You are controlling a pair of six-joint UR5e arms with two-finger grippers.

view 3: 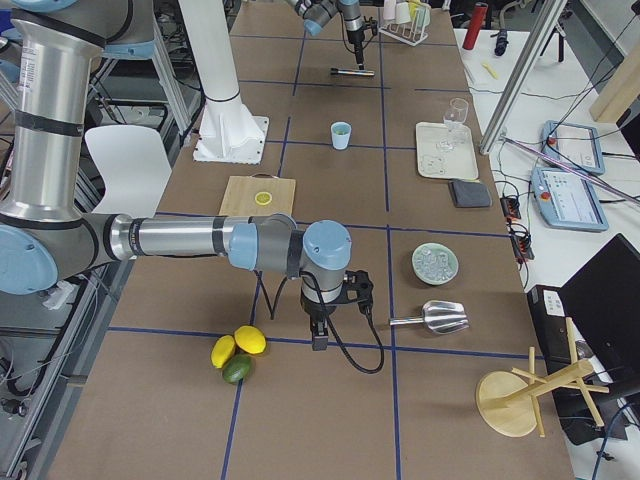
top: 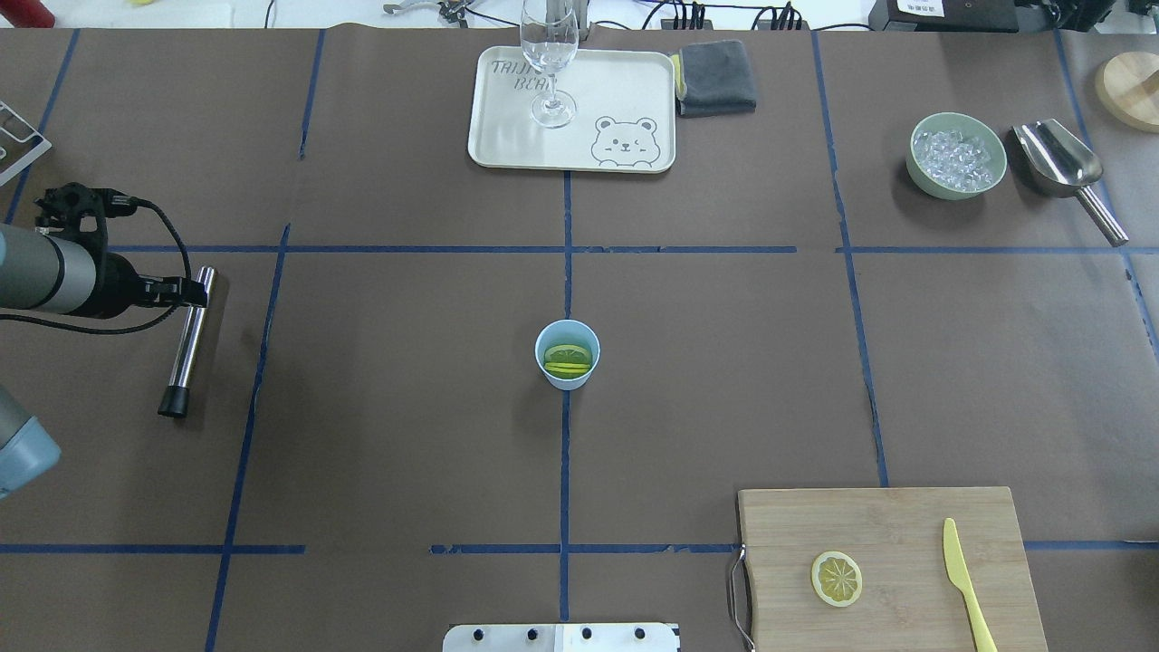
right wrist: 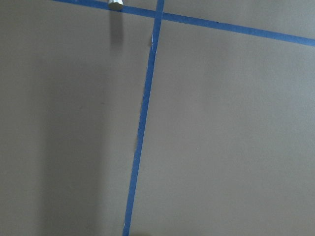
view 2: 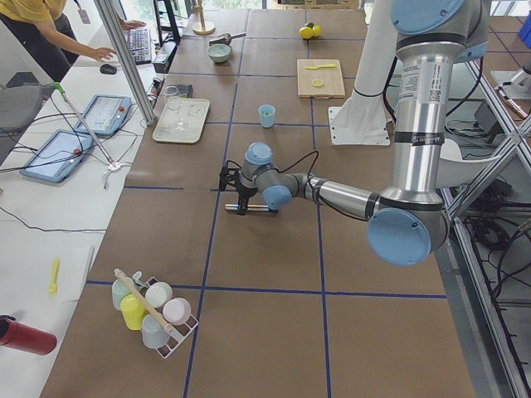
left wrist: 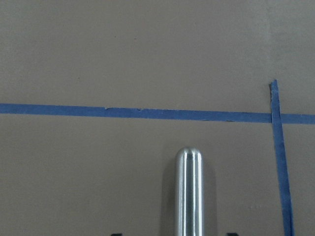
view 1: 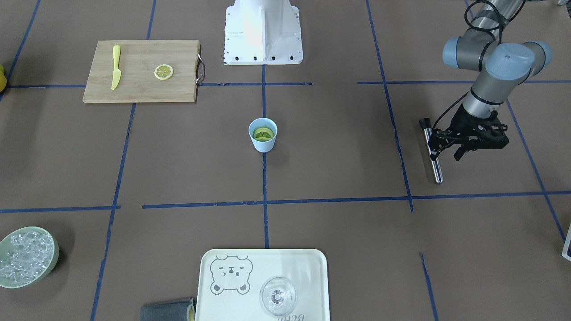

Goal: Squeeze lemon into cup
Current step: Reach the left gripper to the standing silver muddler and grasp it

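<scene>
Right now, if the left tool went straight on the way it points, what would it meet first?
Probably the steel rod lying on the table: the left tool points down over its rounded end. Its height is unclear.

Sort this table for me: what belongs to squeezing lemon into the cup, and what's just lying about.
Job: light blue cup, lemon slice on the board, probably the muddler.
Lying about: toy knife, ice bowl, wine glass, tray, grey cloth, scoop.
</scene>
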